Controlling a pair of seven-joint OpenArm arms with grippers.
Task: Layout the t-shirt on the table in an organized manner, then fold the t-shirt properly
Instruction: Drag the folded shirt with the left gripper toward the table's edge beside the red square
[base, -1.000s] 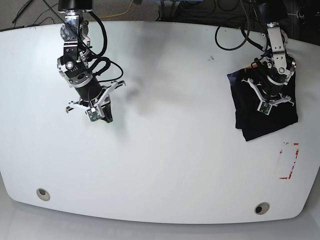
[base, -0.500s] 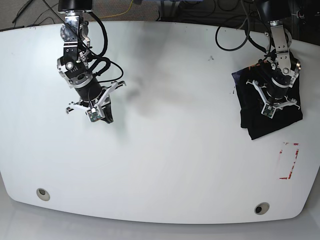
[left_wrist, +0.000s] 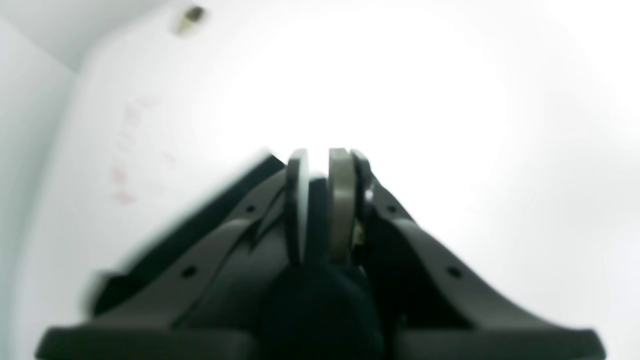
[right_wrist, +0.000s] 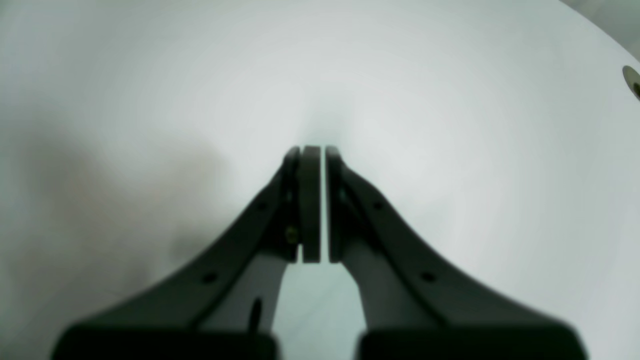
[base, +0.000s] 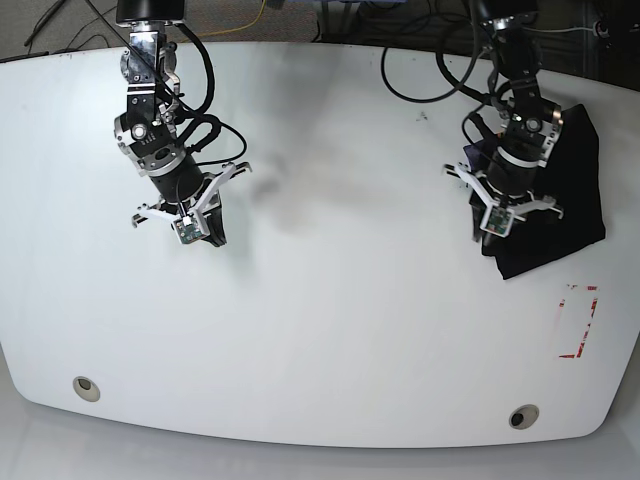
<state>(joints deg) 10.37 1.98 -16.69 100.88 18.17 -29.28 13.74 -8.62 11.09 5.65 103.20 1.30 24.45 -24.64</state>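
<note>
The black t-shirt (base: 570, 190) is lying bunched near the right edge of the white counter (base: 350, 330), just above the red rectangular outline (base: 580, 320). The left pincer (base: 497, 236) is hanging over the shirt's left edge, nearly shut on nothing. The right pincer (base: 212, 238) is hanging over bare counter at the left, clenched on nothing, its pads (right_wrist: 311, 200) nearly meeting. Wide open surface is stretching between the 2 arms and toward the 2 round holes (base: 86, 387) near the front edge. No readable writing is showing.
</note>
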